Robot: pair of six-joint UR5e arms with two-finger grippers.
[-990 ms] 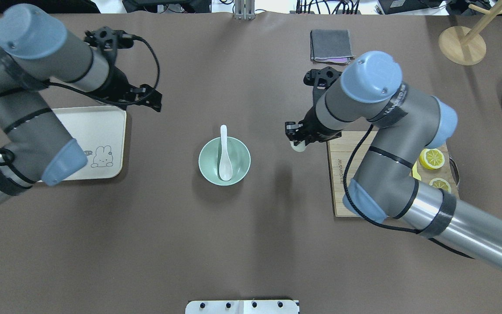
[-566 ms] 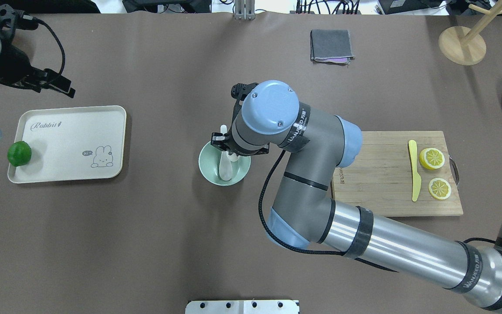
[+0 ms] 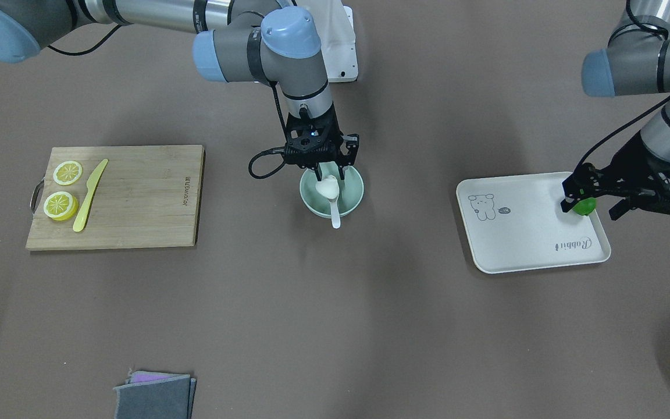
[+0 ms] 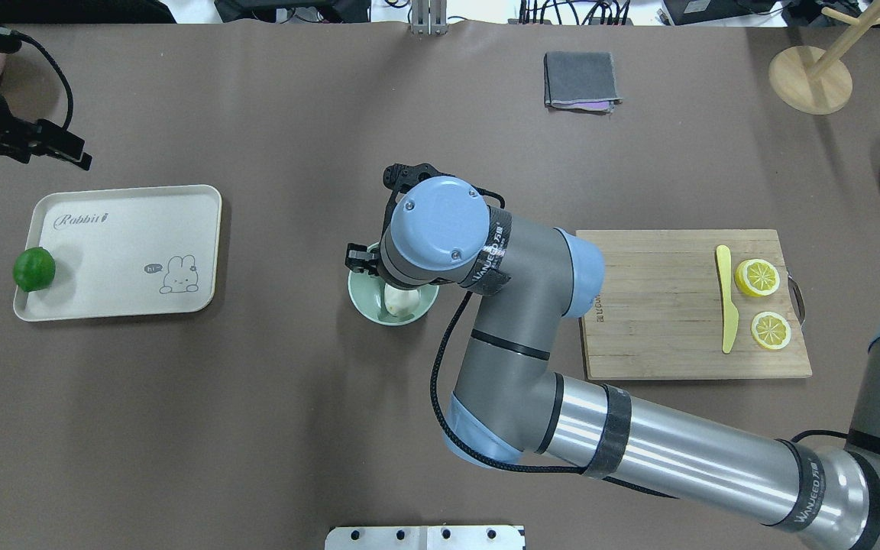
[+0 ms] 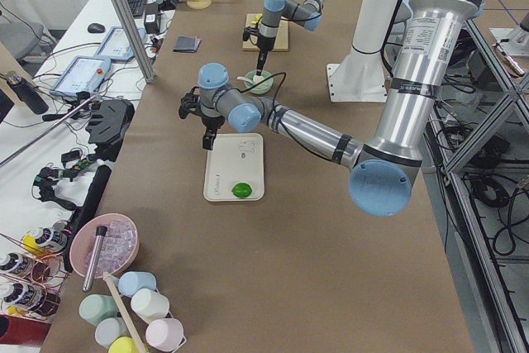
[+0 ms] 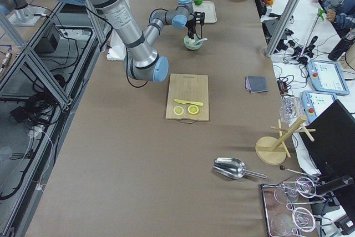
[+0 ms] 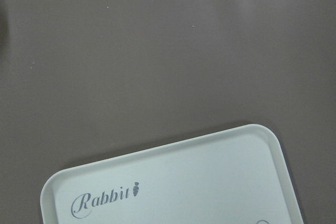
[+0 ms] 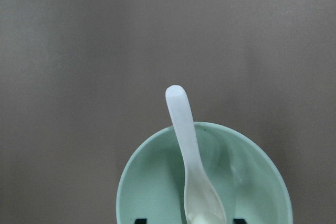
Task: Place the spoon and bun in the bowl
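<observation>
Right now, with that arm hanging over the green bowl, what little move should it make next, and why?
Probably lift the right arm's fingers straight up, clear of the bowl. They stand open, and the bun lies loose between them on the spoon inside the bowl, so both pieces seem placed.

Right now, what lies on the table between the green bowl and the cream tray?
Nothing: between the bowl and the tray the table is bare, as the front-facing and overhead views show.

A robotics lab is showing here: teach pendants (image 6: pixel 325 76), cables (image 6: pixel 34 105) and aluminium framing (image 6: pixel 289 14) are flanking the brown desk (image 6: pixel 138 165).
</observation>
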